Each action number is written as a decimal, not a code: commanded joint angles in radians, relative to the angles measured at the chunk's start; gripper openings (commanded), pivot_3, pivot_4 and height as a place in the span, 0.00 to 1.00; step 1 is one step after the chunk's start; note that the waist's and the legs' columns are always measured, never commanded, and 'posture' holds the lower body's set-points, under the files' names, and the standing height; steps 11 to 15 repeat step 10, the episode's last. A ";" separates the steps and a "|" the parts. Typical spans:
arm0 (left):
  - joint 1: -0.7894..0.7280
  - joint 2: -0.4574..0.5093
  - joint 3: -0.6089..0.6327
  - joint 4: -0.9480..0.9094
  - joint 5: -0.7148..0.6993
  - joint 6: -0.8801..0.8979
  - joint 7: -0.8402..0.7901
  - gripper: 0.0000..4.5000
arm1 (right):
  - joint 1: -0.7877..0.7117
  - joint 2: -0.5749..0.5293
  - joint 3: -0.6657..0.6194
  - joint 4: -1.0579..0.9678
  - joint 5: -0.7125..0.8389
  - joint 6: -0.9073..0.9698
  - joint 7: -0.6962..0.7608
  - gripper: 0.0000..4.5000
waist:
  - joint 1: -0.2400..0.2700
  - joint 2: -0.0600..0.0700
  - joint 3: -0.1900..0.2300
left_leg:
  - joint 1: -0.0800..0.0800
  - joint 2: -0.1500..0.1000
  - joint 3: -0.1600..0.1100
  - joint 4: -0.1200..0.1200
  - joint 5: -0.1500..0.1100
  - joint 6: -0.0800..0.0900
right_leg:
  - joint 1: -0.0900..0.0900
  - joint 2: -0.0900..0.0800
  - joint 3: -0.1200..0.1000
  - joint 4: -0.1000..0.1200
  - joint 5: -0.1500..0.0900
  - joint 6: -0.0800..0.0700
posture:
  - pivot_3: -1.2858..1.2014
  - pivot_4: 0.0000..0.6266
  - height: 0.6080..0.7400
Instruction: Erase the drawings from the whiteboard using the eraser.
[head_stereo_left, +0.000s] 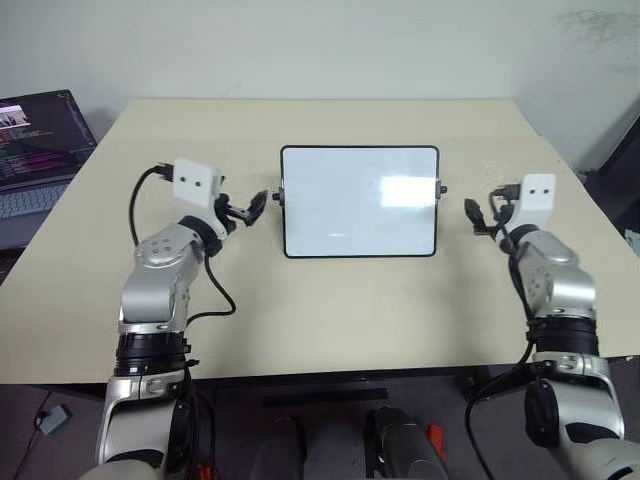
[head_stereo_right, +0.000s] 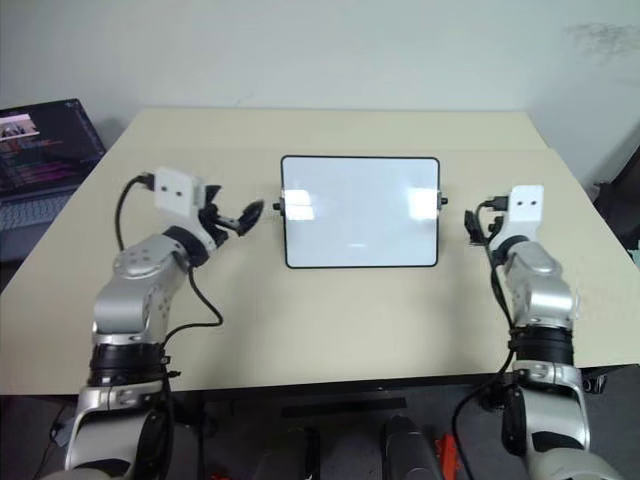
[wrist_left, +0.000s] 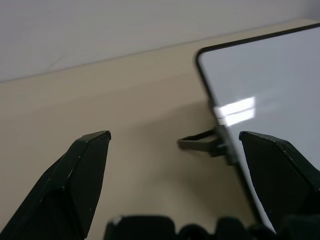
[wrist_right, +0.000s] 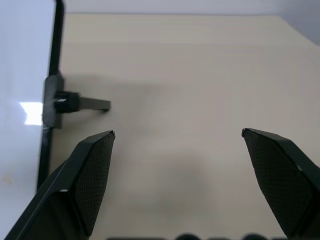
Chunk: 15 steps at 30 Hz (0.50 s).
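Beige tabletop (head_stereo_left: 330, 310) against a pale wall (head_stereo_left: 300, 45). Open laptop (head_stereo_left: 35, 150) with lit screen beside its left edge. Dark floor below.

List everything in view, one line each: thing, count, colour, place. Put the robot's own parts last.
whiteboard: 1, glossy white with a thin black frame and small black knobs at its side edges, standing upright at the middle of the table; no marks can be made out on it.
table: 1, beige, under the board and both arms.
laptop: 1, dark, screen lit, off the table's far left corner.
wall: 1, pale, behind the table.
left gripper: 1, black fingers, open, just left of the board's left knob, holding nothing.
right gripper: 1, black fingers, open, just right of the board's right edge, holding nothing.
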 joint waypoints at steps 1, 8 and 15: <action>0.011 -0.022 0.026 0.032 0.009 -0.069 0.048 1.00 | 0.026 0.011 -0.008 -0.015 0.025 -0.098 0.017 0.99 | 0.004 0.000 0.000 | 0.000 0.000 0.000 0.000 0.000 0.000 | 0.000 0.000 0.000 0.000 0.000 0.000 | 0.52 0.24 1.00; 0.018 -0.059 0.030 0.112 0.009 -0.120 0.099 1.00 | 0.076 0.056 -0.013 -0.028 0.058 -0.142 0.010 0.99 | 0.004 0.000 0.000 | 0.000 0.000 0.000 0.000 0.000 0.000 | 0.001 0.000 0.000 0.000 0.000 0.000 | 0.52 0.24 1.00; 0.018 -0.065 0.021 0.122 0.013 -0.125 0.102 1.00 | 0.093 0.069 -0.011 -0.043 0.070 -0.149 0.012 0.99 | 0.003 0.000 0.000 | 0.001 0.000 0.000 0.000 0.000 0.000 | 0.001 0.000 0.000 0.000 0.000 0.000 | 0.52 0.24 1.00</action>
